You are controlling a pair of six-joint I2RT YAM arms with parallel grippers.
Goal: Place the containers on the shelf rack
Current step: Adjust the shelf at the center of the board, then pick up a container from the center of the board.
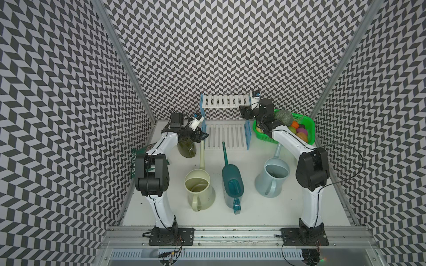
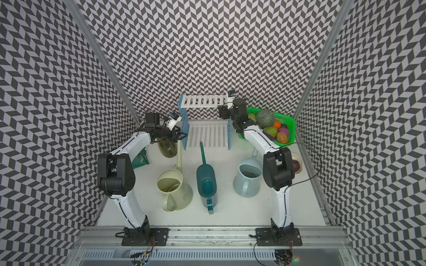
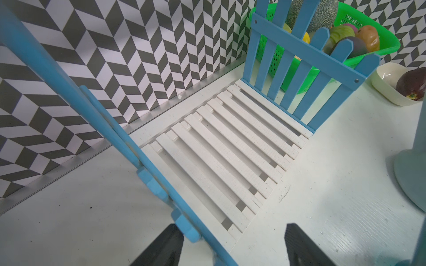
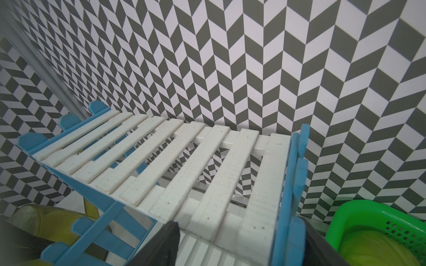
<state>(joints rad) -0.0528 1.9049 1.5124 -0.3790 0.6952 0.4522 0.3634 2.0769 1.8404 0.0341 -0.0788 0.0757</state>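
The shelf rack (image 1: 226, 101) stands at the back wall with both white slatted shelves bare. My left gripper (image 1: 204, 135) is open, its jaws either side of the rack's left blue panel (image 3: 129, 147). My right gripper (image 1: 244, 111) is open at the top shelf's right end (image 4: 260, 184), with the right blue panel just inside one finger. The olive-green can (image 1: 186, 148) sits under my left wrist. The cream can (image 1: 199, 184), the teal can (image 1: 232, 182) and the pale blue can (image 1: 273, 177) stand on the table in front of the rack.
A green mesh basket (image 1: 307, 123) of produce sits right of the rack, under my right forearm. A green chip bag (image 1: 136, 161) lies at the left wall. A cream bowl (image 2: 297, 159) with an eggplant is at the right wall. The patterned back wall is close behind the rack.
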